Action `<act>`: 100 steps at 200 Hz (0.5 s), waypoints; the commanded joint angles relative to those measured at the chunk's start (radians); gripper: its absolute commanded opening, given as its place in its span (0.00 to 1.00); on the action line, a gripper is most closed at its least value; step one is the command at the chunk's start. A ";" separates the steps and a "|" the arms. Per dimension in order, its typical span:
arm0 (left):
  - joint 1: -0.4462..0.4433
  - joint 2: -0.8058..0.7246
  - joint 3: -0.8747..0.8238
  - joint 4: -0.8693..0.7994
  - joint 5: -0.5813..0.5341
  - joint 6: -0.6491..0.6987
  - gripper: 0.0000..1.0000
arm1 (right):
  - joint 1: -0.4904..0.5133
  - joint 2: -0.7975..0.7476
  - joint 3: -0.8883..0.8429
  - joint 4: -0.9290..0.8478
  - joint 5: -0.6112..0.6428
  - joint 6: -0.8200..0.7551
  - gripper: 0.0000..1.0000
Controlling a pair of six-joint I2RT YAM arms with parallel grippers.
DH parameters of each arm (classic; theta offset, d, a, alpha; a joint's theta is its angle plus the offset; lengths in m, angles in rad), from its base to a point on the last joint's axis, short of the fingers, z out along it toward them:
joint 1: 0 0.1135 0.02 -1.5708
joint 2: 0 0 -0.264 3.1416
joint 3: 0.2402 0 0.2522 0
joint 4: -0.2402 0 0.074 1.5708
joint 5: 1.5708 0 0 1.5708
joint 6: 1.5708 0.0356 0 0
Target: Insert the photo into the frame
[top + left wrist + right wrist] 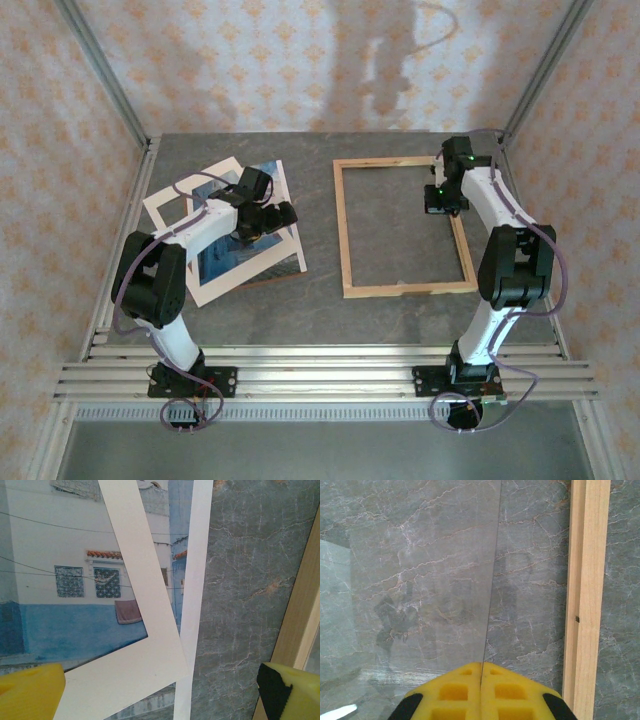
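At the left of the bench (pixel 320 315), the photo (pixel 222 262) is seen lying flat. A white building and blue walls are shown on it. A white card border (pixel 163 206) is laid crooked over it, so part of the photo is hidden. In the left wrist view, the building is seen through the window cut in the card.

The left claw (pixel 283 214) is held above the right part of the photo. Its jaws are spread wide, and the yellow fingertips (pixel 30 692) are seen far apart at the bottom corners of that view.

Further right, well apart from the photo, the frame (pixel 346 230) is laid flat on the bench. It is made of thin pale wood.

The right claw (pixel 437 198) is held over the far right part of the frame, just beside its right rail. Its jaws are pressed together. In the right wrist view, a thin straight line, the edge of the clear pane (pixel 420 605), is seen running up from where the yellow fingers (pixel 455 692) meet. Whether the pane is pinched there cannot be told.
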 commanded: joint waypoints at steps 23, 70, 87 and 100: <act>-0.009 0.002 0.000 -0.006 0.009 -0.011 1.00 | -0.004 -0.022 0.036 -0.041 0.033 -0.024 0.00; -0.012 0.004 0.000 -0.004 0.012 -0.013 1.00 | -0.005 -0.012 0.069 -0.059 0.045 -0.040 0.00; -0.014 0.003 0.000 -0.004 0.012 -0.015 1.00 | -0.005 -0.007 0.075 -0.062 0.045 -0.043 0.00; -0.015 0.002 0.000 -0.004 0.012 -0.014 1.00 | -0.004 -0.007 0.077 -0.064 0.048 -0.045 0.00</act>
